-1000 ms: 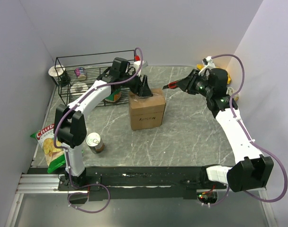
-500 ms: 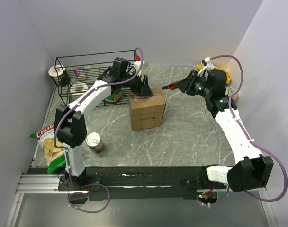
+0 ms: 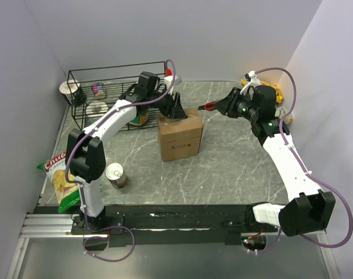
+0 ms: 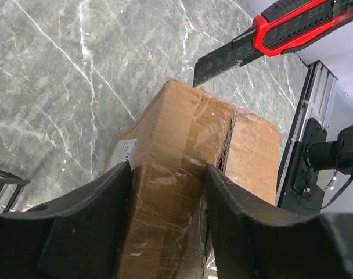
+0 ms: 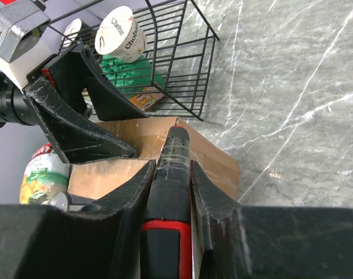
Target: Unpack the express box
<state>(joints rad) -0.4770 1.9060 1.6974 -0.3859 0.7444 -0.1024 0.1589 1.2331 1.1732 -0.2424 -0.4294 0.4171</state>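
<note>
The left arm stretches across the marble table (image 3: 234, 168), the left gripper (image 3: 175, 110) planted on the taped top of the express box (image 3: 179, 138), fingers (image 4: 95, 232) apart. The closed box sits mid-table. From the right, the right gripper (image 3: 224, 105) is clamped on a red-and-black utility knife (image 4: 281, 29), whose tip is at the carton's far edge. Behind, a black wire basket (image 3: 117, 66) holds a yogurt cup (image 5: 121, 34) and a green packet (image 5: 133, 72).

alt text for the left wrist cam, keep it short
A red-and-black utility knife juts in from the upper right, its blade tip at the far top edge of the taped express box. The left gripper has its two black fingers spread over the box's near end, above a grey marble table.
</note>
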